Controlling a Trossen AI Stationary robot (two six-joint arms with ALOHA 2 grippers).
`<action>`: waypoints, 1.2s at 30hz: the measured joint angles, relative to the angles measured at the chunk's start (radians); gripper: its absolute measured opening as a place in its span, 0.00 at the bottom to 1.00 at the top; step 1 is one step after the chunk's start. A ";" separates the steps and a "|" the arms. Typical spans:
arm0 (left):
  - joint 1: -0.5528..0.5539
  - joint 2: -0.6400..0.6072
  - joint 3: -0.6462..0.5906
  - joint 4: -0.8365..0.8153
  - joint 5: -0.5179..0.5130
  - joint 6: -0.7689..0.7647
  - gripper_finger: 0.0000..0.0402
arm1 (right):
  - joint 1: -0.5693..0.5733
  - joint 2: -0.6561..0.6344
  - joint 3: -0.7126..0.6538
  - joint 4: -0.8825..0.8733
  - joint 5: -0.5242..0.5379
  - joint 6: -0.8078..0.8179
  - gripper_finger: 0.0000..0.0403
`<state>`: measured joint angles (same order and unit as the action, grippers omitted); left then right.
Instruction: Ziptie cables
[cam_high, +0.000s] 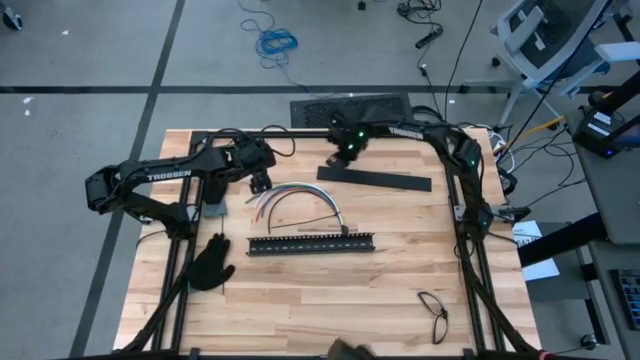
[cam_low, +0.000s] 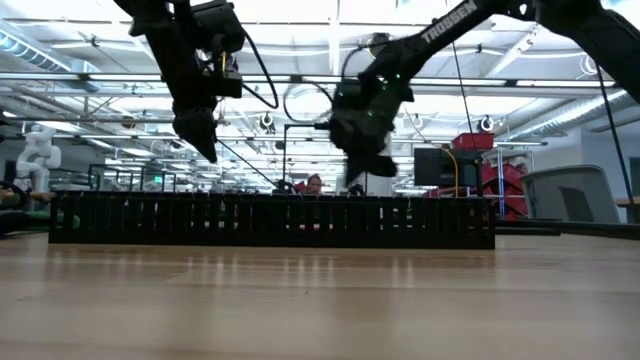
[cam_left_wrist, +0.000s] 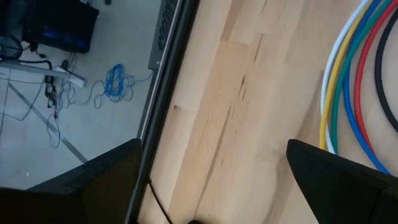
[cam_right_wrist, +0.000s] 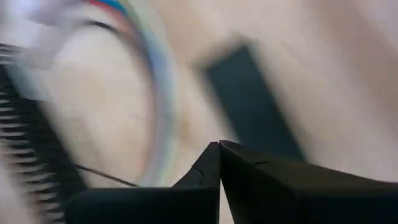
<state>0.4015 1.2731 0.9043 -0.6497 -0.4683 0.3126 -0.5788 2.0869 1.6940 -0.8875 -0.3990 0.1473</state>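
Note:
The cables (cam_high: 300, 195) are a bundle of thin coloured wires lying in an arc on the table's middle. They also show in the left wrist view (cam_left_wrist: 348, 93) and blurred in the right wrist view (cam_right_wrist: 158, 81). My left gripper (cam_high: 260, 183) (cam_left_wrist: 211, 180) is open, raised above the table beside the cables' left end. My right gripper (cam_high: 337, 160) (cam_right_wrist: 219, 146) is shut on nothing and hangs above the table between the cables and a flat black bar. A thin dark strand (cam_right_wrist: 106, 177) lies by the slotted bar. I cannot tell whether it is a ziptie.
A long black slotted bar (cam_high: 310, 243) (cam_low: 270, 220) lies in front of the cables. A flat black bar (cam_high: 375, 178) lies toward the far edge. A black glove (cam_high: 210, 262) sits at the left and a thin black loop (cam_high: 433, 310) near the right front. A person (cam_low: 315, 185) is far behind the table.

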 joint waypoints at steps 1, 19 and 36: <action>0.000 0.000 0.000 -0.003 0.000 -0.001 0.98 | 0.020 -0.004 -0.014 0.051 -0.053 0.017 0.00; -0.012 0.000 0.000 -0.034 0.000 -0.020 0.98 | -0.089 -0.565 -0.835 0.490 0.262 0.493 0.00; -0.038 0.000 0.000 0.054 0.000 -0.046 0.98 | -0.104 -0.495 -0.887 0.588 0.564 0.800 0.00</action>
<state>0.3637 1.2732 0.9043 -0.5954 -0.4683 0.2661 -0.6829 1.5922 0.8070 -0.2992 0.1647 0.9472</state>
